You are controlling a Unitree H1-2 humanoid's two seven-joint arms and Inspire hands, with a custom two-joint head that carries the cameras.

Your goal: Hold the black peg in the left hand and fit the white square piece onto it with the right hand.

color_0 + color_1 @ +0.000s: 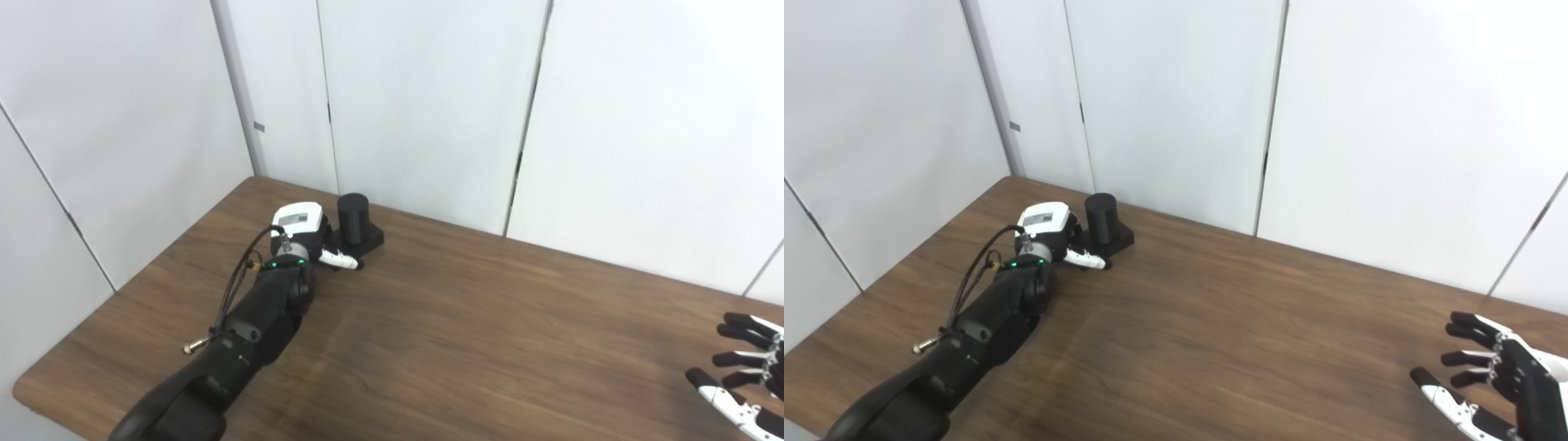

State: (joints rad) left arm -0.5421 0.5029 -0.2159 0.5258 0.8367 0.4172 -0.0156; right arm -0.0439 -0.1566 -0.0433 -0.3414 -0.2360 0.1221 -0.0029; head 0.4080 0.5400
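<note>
The black peg (354, 216) is a round post on a square black base. It stands upright on the brown table (465, 318) near the far left edge and also shows in the right eye view (1102, 215). My left hand (304, 234) rests just left of it, with its thumb (340, 260) stretched along the front of the base. No fingers wrap the post, and the rest of the fingers are hidden behind the hand. My right hand (1494, 380) hovers open and empty at the lower right, fingers spread. No white square piece is in view.
White wall panels (429, 92) stand close behind the table's far edge. The table's left edge (122, 288) runs diagonally near my left forearm (245, 331). A cable loops off the left wrist.
</note>
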